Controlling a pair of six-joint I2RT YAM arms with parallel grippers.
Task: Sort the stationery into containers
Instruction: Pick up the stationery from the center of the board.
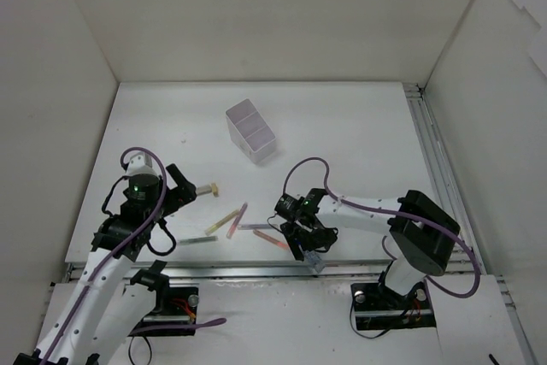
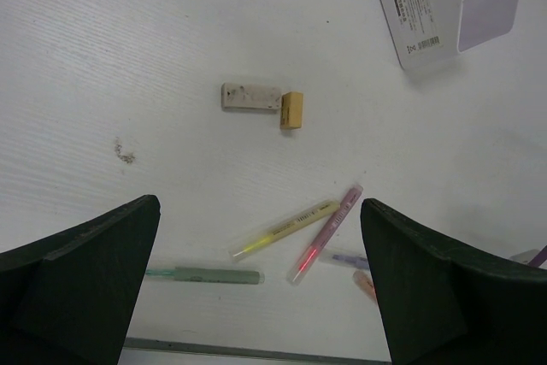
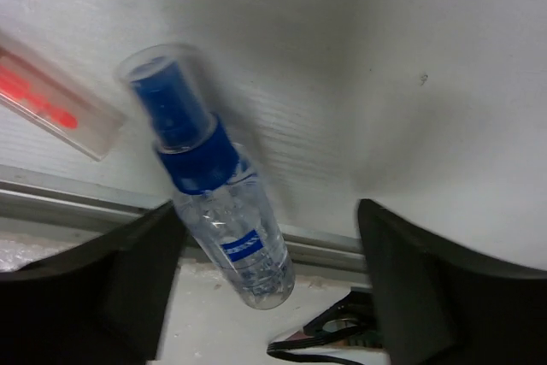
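The translucent white compartment box (image 1: 250, 131) stands at the table's middle back; its corner shows in the left wrist view (image 2: 427, 14). My left gripper (image 1: 186, 187) (image 2: 259, 205) is open and empty above the table. Ahead of it lie a grey-white block (image 2: 249, 97) touching a tan eraser (image 2: 292, 110) (image 1: 212, 186). Under it lie a yellow pen (image 2: 286, 228) (image 1: 224, 222), a pink pen (image 2: 327, 232), a grey-green pen (image 2: 209, 275) (image 1: 198, 239) and an orange pen (image 2: 366, 284) (image 1: 269, 238). My right gripper (image 1: 309, 245) (image 3: 269, 211) is open around the clear tube with blue cap (image 3: 214, 194), which lies close to its left finger.
The metal rail (image 3: 68, 190) of the table's near edge runs under the clear tube's lower end. A pale purple pen (image 2: 346, 258) lies beside the orange one. White walls enclose the table on the left, back and right.
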